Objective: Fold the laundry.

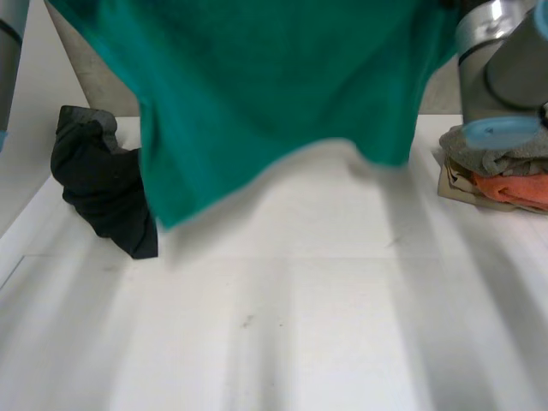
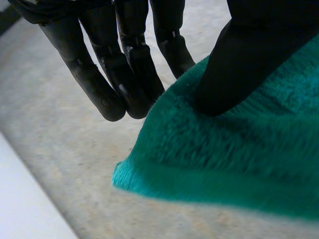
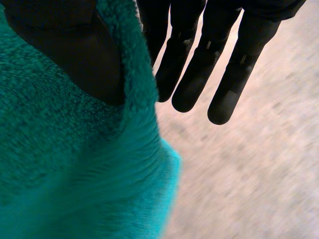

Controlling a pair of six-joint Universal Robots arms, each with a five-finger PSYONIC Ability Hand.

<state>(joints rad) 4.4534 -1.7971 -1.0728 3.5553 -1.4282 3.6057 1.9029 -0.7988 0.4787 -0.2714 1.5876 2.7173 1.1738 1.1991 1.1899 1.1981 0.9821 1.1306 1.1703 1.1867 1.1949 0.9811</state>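
A teal green cloth point(image 1: 274, 94) hangs spread in the air over the back of the white table point(image 1: 300, 325), with its lower edge swinging just above the surface. My left hand point(image 2: 124, 74) has a corner of the cloth point(image 2: 224, 159) pinched under its thumb point(image 2: 239, 64), the fingers held straight beside it. Similarly, my right hand point(image 3: 199, 69) grips the cloth's point(image 3: 75, 169) edge at another corner, which wraps around the thumb point(image 3: 75, 55), fingers straight.
A crumpled dark garment point(image 1: 98, 184) lies at the table's back left, partly behind the hanging cloth. At the back right, under my right arm point(image 1: 505, 68), sits a pile of grey, orange and beige laundry point(image 1: 501, 171). The table's left edge runs close by.
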